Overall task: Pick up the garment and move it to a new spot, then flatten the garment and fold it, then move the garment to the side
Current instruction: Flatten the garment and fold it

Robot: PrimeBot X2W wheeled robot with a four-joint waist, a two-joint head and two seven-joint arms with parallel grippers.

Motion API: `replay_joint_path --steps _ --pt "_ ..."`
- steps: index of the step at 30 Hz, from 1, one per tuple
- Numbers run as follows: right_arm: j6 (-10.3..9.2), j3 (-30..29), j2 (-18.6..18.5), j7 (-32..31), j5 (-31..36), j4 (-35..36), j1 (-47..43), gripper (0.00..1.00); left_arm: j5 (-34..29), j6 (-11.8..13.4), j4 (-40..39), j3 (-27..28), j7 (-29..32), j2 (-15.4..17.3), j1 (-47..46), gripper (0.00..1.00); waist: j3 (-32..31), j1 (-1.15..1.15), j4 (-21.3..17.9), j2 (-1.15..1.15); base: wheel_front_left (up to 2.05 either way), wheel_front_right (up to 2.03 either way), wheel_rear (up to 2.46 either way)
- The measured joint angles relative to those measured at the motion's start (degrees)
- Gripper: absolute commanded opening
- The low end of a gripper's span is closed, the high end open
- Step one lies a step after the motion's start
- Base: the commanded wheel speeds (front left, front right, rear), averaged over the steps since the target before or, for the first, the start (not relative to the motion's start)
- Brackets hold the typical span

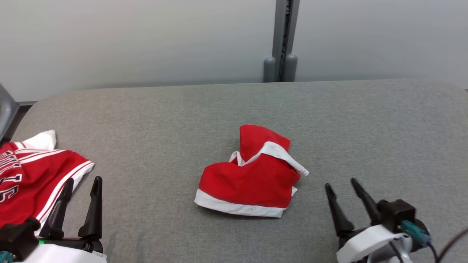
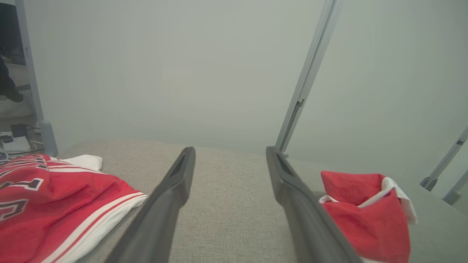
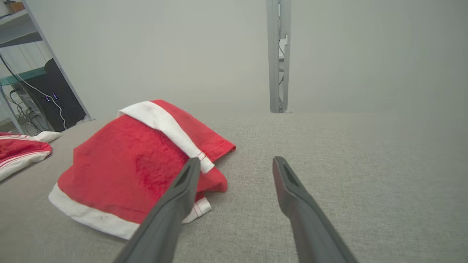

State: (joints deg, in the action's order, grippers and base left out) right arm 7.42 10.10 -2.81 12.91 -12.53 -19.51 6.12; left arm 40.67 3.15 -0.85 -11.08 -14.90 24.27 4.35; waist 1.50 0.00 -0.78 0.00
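Red cloth with white trim, the garment [image 1: 252,179] lies in a loose, crumpled heap near the middle of the grey fabric-covered table [image 1: 164,117]. Its white hem band runs along the near edge, and a white-edged flap is folded over on its far right side. The left gripper [image 1: 83,179] is at the near left with its two dark fingers spread wide and nothing between them. It stands well apart from the garment, just beside the edge of a red jersey [image 1: 33,179] with white stripes and lettering that lies at the table's left side. The right gripper [image 1: 340,182] is at the near right, its fingers likewise parted wide and holding nothing. It is near the garment's right side but clear of it, over bare table fabric. Beyond the table's far edge, a grey post [image 1: 281,40] stands against a pale wall [image 1: 128,40].
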Motion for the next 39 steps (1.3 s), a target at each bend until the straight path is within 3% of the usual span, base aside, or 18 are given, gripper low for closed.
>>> replay_joint_path --steps 6,16,23,36,38,39 --pt "0.01 2.1 0.14 -8.37 0.26 -7.32 4.25 1.0 -0.23 -0.86 0.8 0.79 0.0 -0.2 -0.17 1.0 0.81 0.0 3.11 0.0 0.0 0.0 0.0" --pt "0.01 0.58 0.11 -20.53 3.11 -16.61 9.81 1.0 -0.33 -2.01 1.77 1.42 -0.01 -0.82 -0.41 1.0 1.72 0.0 8.33 0.0 0.0 0.0 0.0" --pt "0.01 -2.15 0.02 -20.73 4.94 -18.64 11.21 1.0 -0.32 -2.67 2.58 1.65 0.0 -0.87 -1.19 1.0 2.79 0.0 10.33 0.0 0.0 0.0 0.0" --pt "0.0 1.53 0.03 -17.71 0.37 -23.37 14.1 0.98 -0.32 -3.15 3.6 1.14 0.02 -0.49 -2.52 1.0 3.56 0.0 12.17 0.0 0.0 0.0 0.0" --pt "0.0 2.05 0.02 -17.51 -0.09 -24.18 14.64 0.47 -0.32 -3.15 3.71 1.08 0.09 -0.47 -2.58 1.0 3.4 0.0 12.29 0.0 0.0 0.0 0.0" --pt "0.0 2.44 0.03 -17.27 -0.25 -24.51 14.74 0.35 -0.32 -3.15 3.77 1.02 0.1 -0.47 -2.58 1.0 3.29 0.0 12.32 0.0 0.0 0.0 0.0"
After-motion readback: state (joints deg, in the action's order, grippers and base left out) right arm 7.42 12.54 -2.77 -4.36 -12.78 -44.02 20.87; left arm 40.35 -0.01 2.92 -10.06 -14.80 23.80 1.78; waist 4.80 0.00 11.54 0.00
